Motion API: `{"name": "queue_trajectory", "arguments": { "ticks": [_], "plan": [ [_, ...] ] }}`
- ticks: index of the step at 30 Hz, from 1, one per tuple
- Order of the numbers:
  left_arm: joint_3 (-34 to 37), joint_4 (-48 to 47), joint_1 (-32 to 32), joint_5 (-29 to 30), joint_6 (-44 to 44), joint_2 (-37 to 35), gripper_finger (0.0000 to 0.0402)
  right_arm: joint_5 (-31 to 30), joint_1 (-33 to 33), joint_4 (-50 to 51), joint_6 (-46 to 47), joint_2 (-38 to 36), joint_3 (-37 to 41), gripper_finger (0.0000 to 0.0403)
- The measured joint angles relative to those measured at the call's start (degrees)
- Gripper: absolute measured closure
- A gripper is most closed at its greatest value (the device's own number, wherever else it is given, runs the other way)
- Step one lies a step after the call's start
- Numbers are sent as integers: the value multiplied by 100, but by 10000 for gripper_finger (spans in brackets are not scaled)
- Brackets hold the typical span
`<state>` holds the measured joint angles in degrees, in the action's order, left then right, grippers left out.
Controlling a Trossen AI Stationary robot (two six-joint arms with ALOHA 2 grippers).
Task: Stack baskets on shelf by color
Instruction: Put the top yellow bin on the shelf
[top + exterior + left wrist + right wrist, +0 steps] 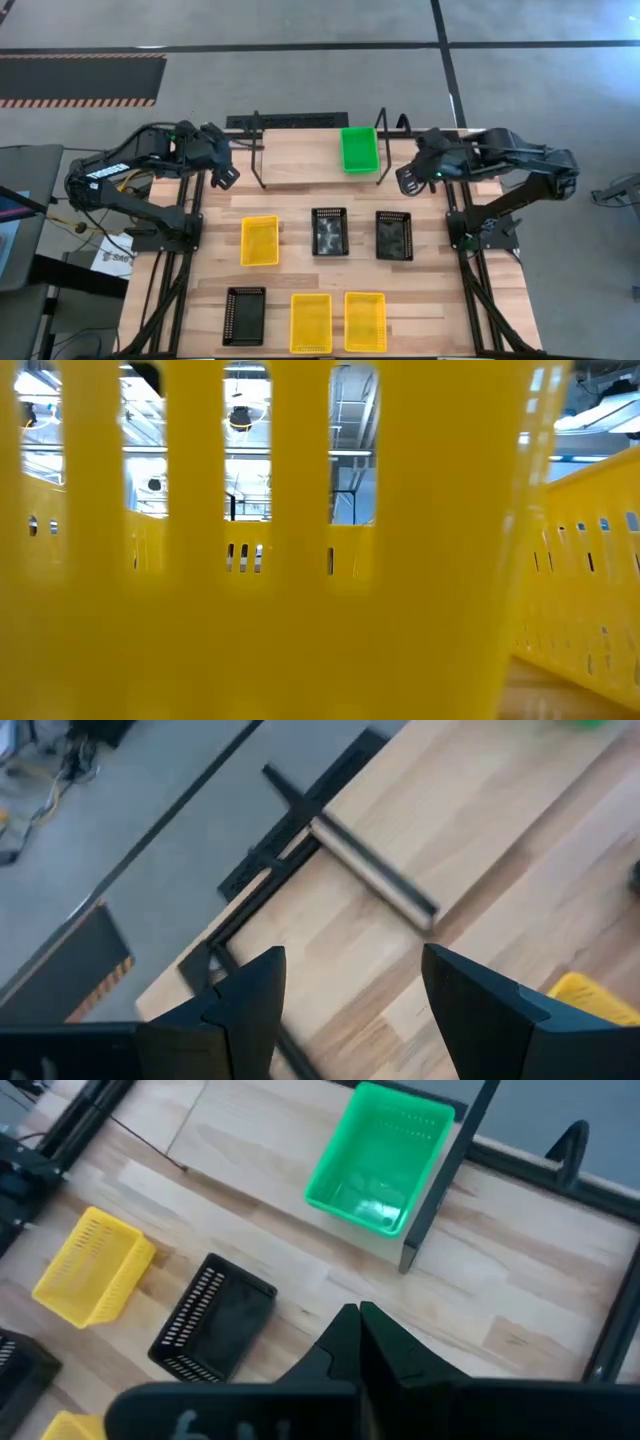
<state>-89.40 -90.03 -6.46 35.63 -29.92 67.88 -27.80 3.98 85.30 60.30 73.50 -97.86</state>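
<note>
The table point(420, 300) is pale planked wood with a smooth, matt face. The shelf point(300, 165) pairs the same light wood with thin black metal uprights. The green basket point(359, 148) at its right end looks like glossy plastic; the yellow baskets point(260, 241) and black baskets point(329, 232) are perforated plastic too.

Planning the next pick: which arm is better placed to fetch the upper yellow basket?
Left, probably. The left gripper hangs part open, high up and behind the yellow basket on that side; the right gripper, jaws shut, sits beyond two black baskets.
</note>
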Motion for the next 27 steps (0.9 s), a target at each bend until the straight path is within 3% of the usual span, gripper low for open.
{"name": "queue_trajectory", "arguments": {
  "ticks": [4, 10, 14, 21, 27],
  "plan": [
    [328, 35, 514, -40, -597, -388, 178, -80, 177, 27, 15, -19, 0, 389],
    [1343, 1, 1145, -77, -2910, -1129, 179, -80, 203, 485, -96, -16, 7, 387],
    [2216, -8, 1473, -116, -4421, -1351, 195, -85, 197, 465, -693, -100, 28, 386],
    [3422, 1179, 2030, -742, -5857, -1166, 215, -79, 235, 473, -1278, -320, 24, 389],
    [3557, 1718, 2363, -697, -6551, -453, 216, -76, 241, 474, -1659, -475, 24, 386]
  ]
}}
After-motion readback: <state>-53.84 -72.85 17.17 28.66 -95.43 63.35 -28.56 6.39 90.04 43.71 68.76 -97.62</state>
